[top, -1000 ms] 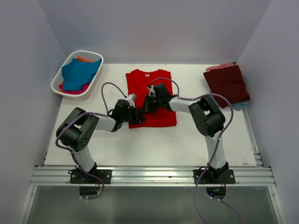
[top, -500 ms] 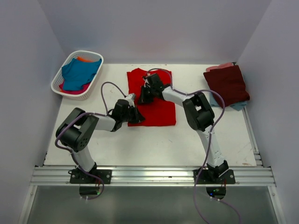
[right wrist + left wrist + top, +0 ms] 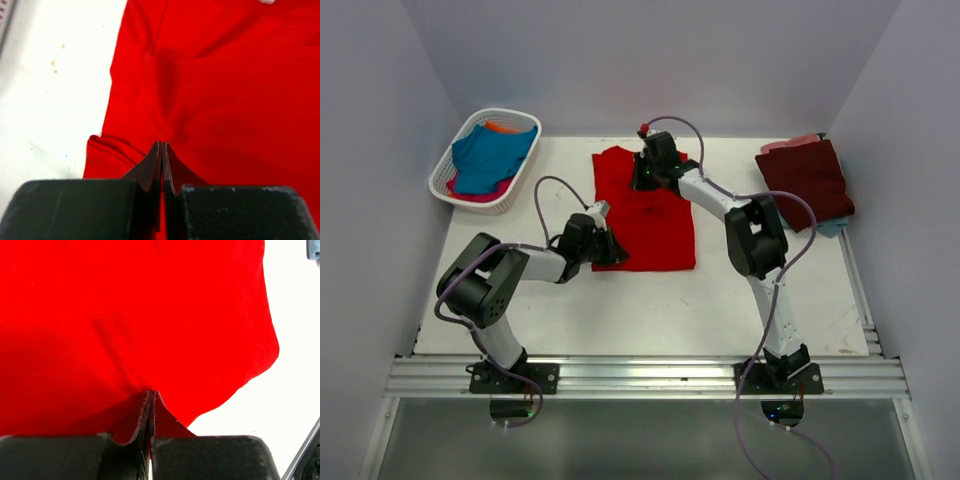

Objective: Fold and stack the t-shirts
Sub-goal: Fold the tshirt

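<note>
A: Item: red t-shirt [image 3: 655,225], mid-table, lying flat; near edge straight, a small fold at its far-left edge.
B: Tools?
A: Left gripper [image 3: 612,250] clenched on its near-left hem; right gripper [image 3: 642,182] shut and empty above its upper part, cloth flat at both.
B: Room?
A: White table [image 3: 650,310] shows in front and either side; maroon t-shirt [image 3: 807,180] at right edge, basket [image 3: 480,203] holding teal t-shirt [image 3: 490,155] far left
</note>
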`<control>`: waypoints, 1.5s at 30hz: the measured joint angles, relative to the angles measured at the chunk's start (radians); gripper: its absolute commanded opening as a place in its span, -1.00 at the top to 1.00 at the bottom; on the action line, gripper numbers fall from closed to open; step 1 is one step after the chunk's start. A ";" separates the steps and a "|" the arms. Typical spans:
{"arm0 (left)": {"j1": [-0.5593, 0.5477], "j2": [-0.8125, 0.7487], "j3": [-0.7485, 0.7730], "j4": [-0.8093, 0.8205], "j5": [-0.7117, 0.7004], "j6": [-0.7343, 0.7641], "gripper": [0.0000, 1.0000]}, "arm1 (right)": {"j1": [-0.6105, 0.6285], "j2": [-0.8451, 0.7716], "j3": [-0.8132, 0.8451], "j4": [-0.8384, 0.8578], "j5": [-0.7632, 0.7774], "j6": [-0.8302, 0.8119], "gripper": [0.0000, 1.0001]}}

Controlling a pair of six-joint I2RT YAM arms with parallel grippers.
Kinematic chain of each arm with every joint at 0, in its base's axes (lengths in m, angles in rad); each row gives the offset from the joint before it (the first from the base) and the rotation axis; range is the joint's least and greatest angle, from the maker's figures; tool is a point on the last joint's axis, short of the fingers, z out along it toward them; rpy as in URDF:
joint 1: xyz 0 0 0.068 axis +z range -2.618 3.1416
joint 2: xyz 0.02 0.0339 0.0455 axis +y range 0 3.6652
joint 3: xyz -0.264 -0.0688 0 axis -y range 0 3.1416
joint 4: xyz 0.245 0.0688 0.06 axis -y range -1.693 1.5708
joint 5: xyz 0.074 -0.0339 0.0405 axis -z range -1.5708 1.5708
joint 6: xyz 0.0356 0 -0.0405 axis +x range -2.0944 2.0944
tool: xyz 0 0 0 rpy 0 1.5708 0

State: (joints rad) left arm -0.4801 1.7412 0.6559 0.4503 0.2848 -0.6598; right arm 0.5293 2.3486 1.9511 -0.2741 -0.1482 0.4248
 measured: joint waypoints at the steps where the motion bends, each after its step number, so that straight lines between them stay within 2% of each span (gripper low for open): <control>1: 0.000 -0.003 0.000 -0.005 -0.002 0.000 1.00 | -0.001 -0.031 -0.030 0.009 0.014 -0.008 1.00; 7: 0.000 -0.065 -0.028 -0.057 -0.013 0.002 1.00 | 0.006 -0.423 -0.350 0.076 0.085 -0.029 1.00; 8: -0.001 -0.097 -0.039 -0.083 -0.023 0.003 1.00 | 0.010 -0.503 -0.414 0.090 0.096 -0.028 0.96; 9: -0.002 -0.141 -0.051 -0.109 -0.031 0.005 0.92 | 0.015 -0.582 -0.484 0.113 0.109 -0.025 0.87; 10: -0.003 -0.194 -0.061 -0.141 -0.044 0.010 0.85 | 0.023 -0.657 -0.553 0.121 0.120 -0.020 0.73; 12: -0.008 -0.331 -0.081 -0.191 -0.066 0.019 0.64 | 0.041 -0.797 -0.701 0.135 0.144 -0.003 0.23; 13: -0.008 -0.412 -0.089 -0.212 -0.076 0.026 0.27 | 0.047 -0.835 -0.751 0.132 0.153 0.006 0.09; 14: -0.011 -0.490 -0.095 -0.225 -0.087 0.037 0.06 | 0.054 -0.872 -0.806 0.128 0.161 0.008 -0.28; 16: -0.012 -0.634 -0.101 -0.253 -0.114 0.051 -0.32 | 0.061 -0.920 -0.916 0.109 0.170 0.016 -0.49; 17: -0.012 -0.697 -0.107 -0.266 -0.131 0.061 -0.36 | 0.061 -0.938 -0.968 0.090 0.179 0.018 -0.60; 18: -0.012 -0.734 -0.111 -0.279 -0.142 0.070 -0.38 | 0.061 -0.952 -1.018 0.069 0.187 0.022 -0.80; 19: -0.012 -0.767 -0.116 -0.301 -0.153 0.079 -0.42 | 0.060 -0.968 -1.069 0.050 0.192 0.027 -0.84; 24: 0.007 -0.754 -0.201 -0.376 -0.124 0.096 -0.49 | 0.059 -1.094 -1.236 -0.037 0.206 0.051 -0.90; 28: 0.030 -0.726 -0.297 -0.417 -0.046 0.093 -0.51 | 0.052 -1.188 -1.298 -0.023 0.199 0.090 -0.84; 32: 0.082 -0.701 -0.331 -0.399 0.026 0.093 -0.52 | 0.003 -1.185 -1.356 0.023 0.144 0.133 -0.75; 38: 0.174 -0.630 -0.402 -0.284 0.151 0.066 -0.52 | -0.143 -1.109 -1.484 0.227 -0.050 0.237 -0.64; 45: 0.243 -0.548 -0.443 -0.105 0.256 0.014 -0.52 | -0.209 -0.985 -1.530 0.512 -0.235 0.369 -0.48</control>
State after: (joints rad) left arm -0.2371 1.1931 0.2134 0.3454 0.5407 -0.6453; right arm 0.3202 1.3640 0.4206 0.2375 -0.3832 0.7937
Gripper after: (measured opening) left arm 0.759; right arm 0.764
